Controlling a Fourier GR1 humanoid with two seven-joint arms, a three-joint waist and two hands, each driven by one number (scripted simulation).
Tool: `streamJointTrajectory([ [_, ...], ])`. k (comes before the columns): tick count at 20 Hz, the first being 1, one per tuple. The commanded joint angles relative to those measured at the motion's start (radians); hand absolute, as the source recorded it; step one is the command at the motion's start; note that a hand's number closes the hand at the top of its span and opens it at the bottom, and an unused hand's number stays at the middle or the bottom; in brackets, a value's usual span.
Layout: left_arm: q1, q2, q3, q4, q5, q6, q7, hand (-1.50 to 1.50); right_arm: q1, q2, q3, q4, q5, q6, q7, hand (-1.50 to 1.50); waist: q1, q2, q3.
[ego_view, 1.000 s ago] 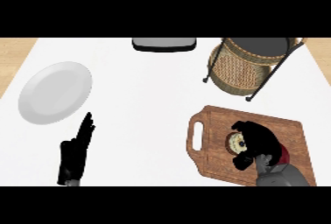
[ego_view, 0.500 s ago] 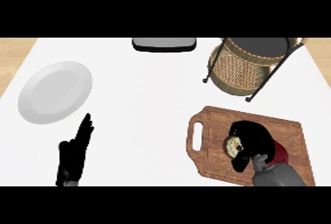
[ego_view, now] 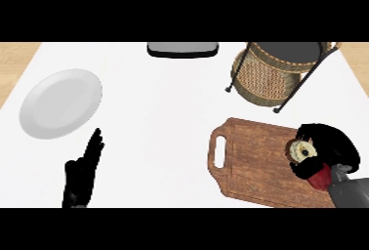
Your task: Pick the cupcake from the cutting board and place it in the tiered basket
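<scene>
The cupcake [ego_view: 297, 150] sits at the right side of the cutting board [ego_view: 256, 163], its pale top showing between the curled black fingers of the right hand [ego_view: 328, 149], which is clasped round it.

The white worktop [ego_view: 173, 112] fills nearly the whole view, with strips of light wood floor showing past its far left and far right corners. The cutting board, brown wood with a slot handle at its left end, lies in the lower right of the worktop, turned at a slant. Beyond it, at the upper right, stands the tiered basket [ego_view: 277, 73], woven wicker in a thin black wire frame, well apart from the cupcake. A round white plate [ego_view: 59, 103] lies on the left side of the worktop. A dark grey object [ego_view: 181, 49] with a rounded edge sits at the far edge, cut by the top of the view. The left hand [ego_view: 83, 173] rests open at the lower left, fingers straight and pointing up toward the plate, touching nothing.
</scene>
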Motion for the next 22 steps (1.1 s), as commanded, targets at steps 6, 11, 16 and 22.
streamJointTrajectory([
  [6, -0.027, 0.017, 0.043, 0.020, 0.019, -0.012, 0.009, 0.00, 0.042, -0.037, -0.291, -0.216, -0.247, -0.014, -0.032, 1.50, -0.021, -0.005, 0.000],
  [11, -0.002, 0.002, 0.040, 0.036, 0.003, 0.012, -0.011, 0.00, 0.027, -0.038, -0.449, -0.464, -0.389, -0.004, 0.077, 1.50, -0.034, -0.010, -0.001],
  [16, -0.019, 0.003, 0.036, 0.039, 0.006, -0.010, -0.025, 0.00, -0.045, -0.173, -0.560, -0.666, -0.462, 0.101, 0.174, 1.50, -0.019, -0.005, -0.001],
  [22, -0.007, -0.013, 0.029, 0.063, -0.007, -0.022, -0.061, 0.00, -0.207, -0.225, -0.535, -0.653, -0.467, 0.147, 0.326, 1.50, 0.006, 0.002, 0.000],
])
